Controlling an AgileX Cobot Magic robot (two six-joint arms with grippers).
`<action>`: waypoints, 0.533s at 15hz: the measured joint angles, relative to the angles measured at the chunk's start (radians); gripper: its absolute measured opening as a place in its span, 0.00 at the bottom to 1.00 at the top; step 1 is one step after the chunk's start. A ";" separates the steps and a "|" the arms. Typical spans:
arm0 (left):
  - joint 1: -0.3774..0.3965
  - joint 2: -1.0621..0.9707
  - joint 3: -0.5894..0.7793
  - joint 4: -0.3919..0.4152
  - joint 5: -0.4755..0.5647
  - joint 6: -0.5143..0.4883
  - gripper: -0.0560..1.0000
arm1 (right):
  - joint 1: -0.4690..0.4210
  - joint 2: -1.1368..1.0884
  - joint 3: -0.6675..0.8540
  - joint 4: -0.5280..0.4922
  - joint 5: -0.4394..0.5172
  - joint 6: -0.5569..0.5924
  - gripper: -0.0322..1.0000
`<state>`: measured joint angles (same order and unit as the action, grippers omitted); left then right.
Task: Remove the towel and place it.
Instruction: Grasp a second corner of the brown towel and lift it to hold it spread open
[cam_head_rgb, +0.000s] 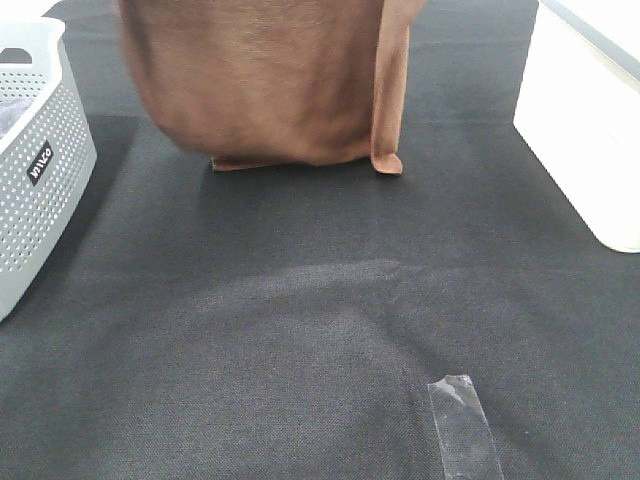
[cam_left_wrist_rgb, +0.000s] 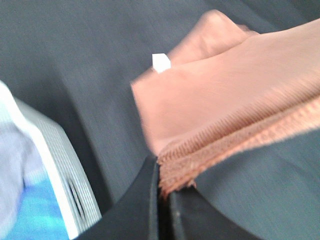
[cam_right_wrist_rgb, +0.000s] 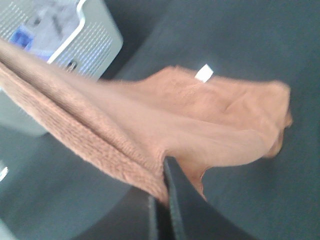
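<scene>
The towel (cam_head_rgb: 260, 80) hangs in the air over the far part of the table, and its top goes out of the exterior high view. Its lower hem lies at the black table cloth (cam_head_rgb: 300, 330); I cannot tell if it touches. On its right side a narrow folded strip hangs down to a turned corner.

The stretched upper edge runs from left to right, so the broad face looks toward the camera and the cloth falls straight down. A small white tag (cam_left_wrist_rgb: 160, 62) sits partway along the lower edge.

In front of the towel there is a wide bare area of table cloth. A grey perforated basket (cam_head_rgb: 40, 170) borders it on the left and a white container (cam_head_rgb: 580, 130) on the right. A piece of clear tape (cam_head_rgb: 462, 425) lies near the front edge.

The left gripper (cam_left_wrist_rgb: 161, 180) has its jaws pressed together on the stitched hem of the towel. The right gripper (cam_right_wrist_rgb: 162, 195) pinches the edge in the same way, with no gap visible.
</scene>
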<state>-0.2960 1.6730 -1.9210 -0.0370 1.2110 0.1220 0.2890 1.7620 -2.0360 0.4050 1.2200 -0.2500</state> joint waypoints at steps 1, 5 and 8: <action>0.000 -0.056 0.056 -0.006 -0.001 0.000 0.05 | 0.002 -0.049 0.069 0.014 0.000 -0.004 0.03; -0.003 -0.239 0.273 -0.058 -0.011 0.000 0.05 | 0.008 -0.245 0.342 0.026 -0.002 -0.126 0.03; -0.013 -0.339 0.453 -0.108 -0.035 0.000 0.05 | 0.020 -0.311 0.481 -0.092 -0.010 -0.285 0.03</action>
<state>-0.3090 1.3340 -1.4680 -0.1450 1.1760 0.1220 0.3090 1.4510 -1.5550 0.3130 1.2100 -0.5350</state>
